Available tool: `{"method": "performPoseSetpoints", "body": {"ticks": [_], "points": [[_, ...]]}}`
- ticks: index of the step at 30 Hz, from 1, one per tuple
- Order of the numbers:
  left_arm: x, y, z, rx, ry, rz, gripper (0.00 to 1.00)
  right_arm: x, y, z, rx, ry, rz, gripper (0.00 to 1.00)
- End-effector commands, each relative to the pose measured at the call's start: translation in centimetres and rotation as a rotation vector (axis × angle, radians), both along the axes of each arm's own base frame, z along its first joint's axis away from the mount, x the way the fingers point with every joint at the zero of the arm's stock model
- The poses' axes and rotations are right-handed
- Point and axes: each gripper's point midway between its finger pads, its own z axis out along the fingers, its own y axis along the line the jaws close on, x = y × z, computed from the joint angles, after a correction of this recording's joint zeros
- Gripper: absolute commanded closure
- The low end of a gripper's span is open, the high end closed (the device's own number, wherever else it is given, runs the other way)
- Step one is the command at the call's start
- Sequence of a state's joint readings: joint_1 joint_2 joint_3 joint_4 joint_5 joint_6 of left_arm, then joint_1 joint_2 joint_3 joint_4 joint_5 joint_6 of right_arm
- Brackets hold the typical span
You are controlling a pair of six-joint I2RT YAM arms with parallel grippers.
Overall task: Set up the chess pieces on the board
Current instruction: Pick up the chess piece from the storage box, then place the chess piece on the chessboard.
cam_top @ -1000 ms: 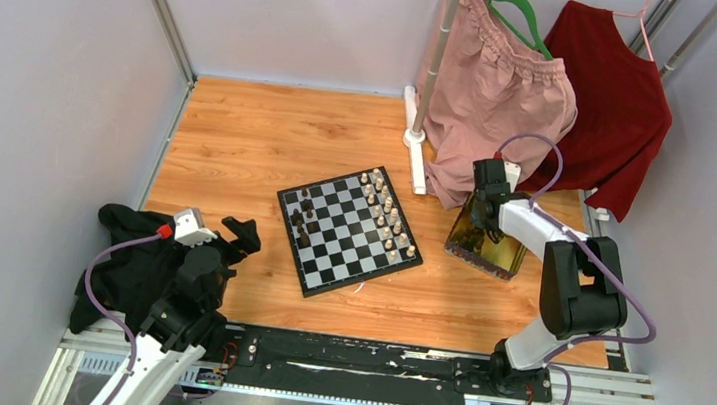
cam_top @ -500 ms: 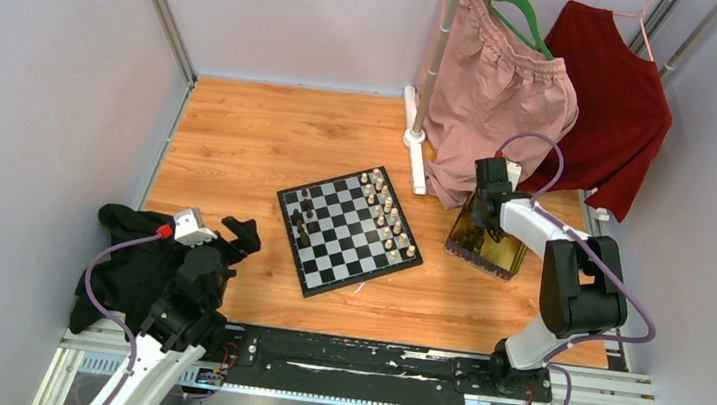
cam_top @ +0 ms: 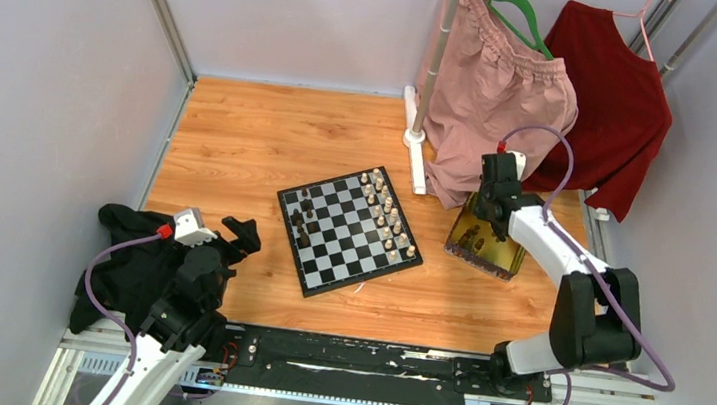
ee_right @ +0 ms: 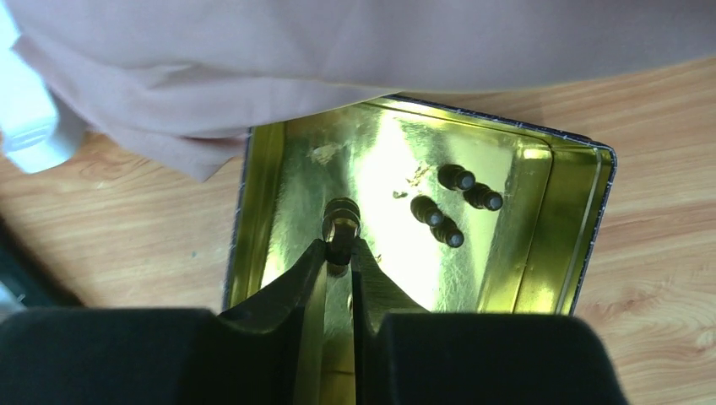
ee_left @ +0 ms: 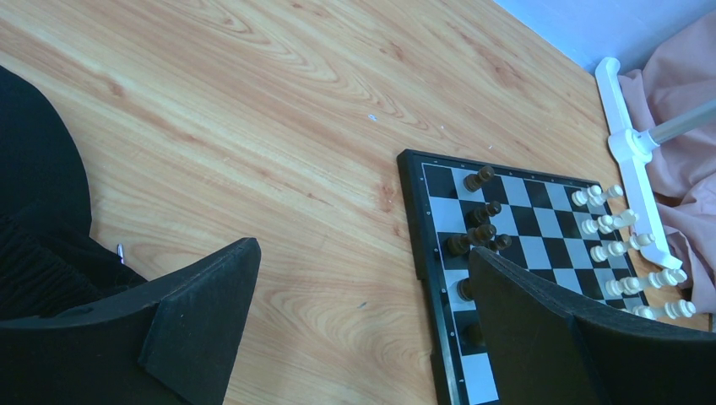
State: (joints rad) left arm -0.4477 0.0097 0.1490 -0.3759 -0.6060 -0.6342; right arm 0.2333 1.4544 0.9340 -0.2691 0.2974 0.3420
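Note:
In the right wrist view my right gripper (ee_right: 339, 246) is shut on a dark chess piece (ee_right: 341, 218), pinched at the fingertips over the gold tray (ee_right: 583, 221). Several more dark pieces (ee_right: 447, 204) lie loose on the tray floor. From above, the right gripper (cam_top: 486, 213) is raised above the tray (cam_top: 501, 264). The board (cam_top: 350, 262) lies tilted mid-table, with dark chess pieces (cam_top: 304, 219) along its left side and cream pieces (cam_top: 388, 216) along its right. Over a black cloth at the near left, my left gripper (cam_top: 230, 235) stands wide open and empty, the board's edge (ee_left: 411, 211) beside its right finger.
A pink garment (cam_top: 496, 96) and a red one (cam_top: 612, 98) hang at the back right, the pink hem drooping just behind the tray. The rack's white foot (cam_top: 417, 158) lies beside the board's far corner. A black cloth (cam_top: 132, 264) sits near left. Grey walls enclose the table.
My right gripper's jaws have narrowed onto a dark piece in the tray, and the right arm has lifted a little. The left arm has not moved.

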Motion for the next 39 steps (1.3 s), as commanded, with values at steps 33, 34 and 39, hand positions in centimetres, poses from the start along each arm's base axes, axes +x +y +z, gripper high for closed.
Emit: {"method": "performPoseSetpoints", "body": {"ticks": [33, 34, 39], "points": [[0.0, 0.0, 0.3, -0.005, -0.033, -0.001, 0.0, -3.7, 34.2, 4.0, -0.053, 0.109, 1.029, 1.0], [0.0, 0.0, 0.3, -0.006, -0.034, -0.001, 0.0, -3.7, 34.6, 3.9, -0.052, 0.113, 1.04, 1.0], [0.0, 0.0, 0.3, -0.006, -0.033, -0.002, 0.0, -3.7, 36.0, 2.4, -0.049, 0.153, 1.072, 1.0]]}}
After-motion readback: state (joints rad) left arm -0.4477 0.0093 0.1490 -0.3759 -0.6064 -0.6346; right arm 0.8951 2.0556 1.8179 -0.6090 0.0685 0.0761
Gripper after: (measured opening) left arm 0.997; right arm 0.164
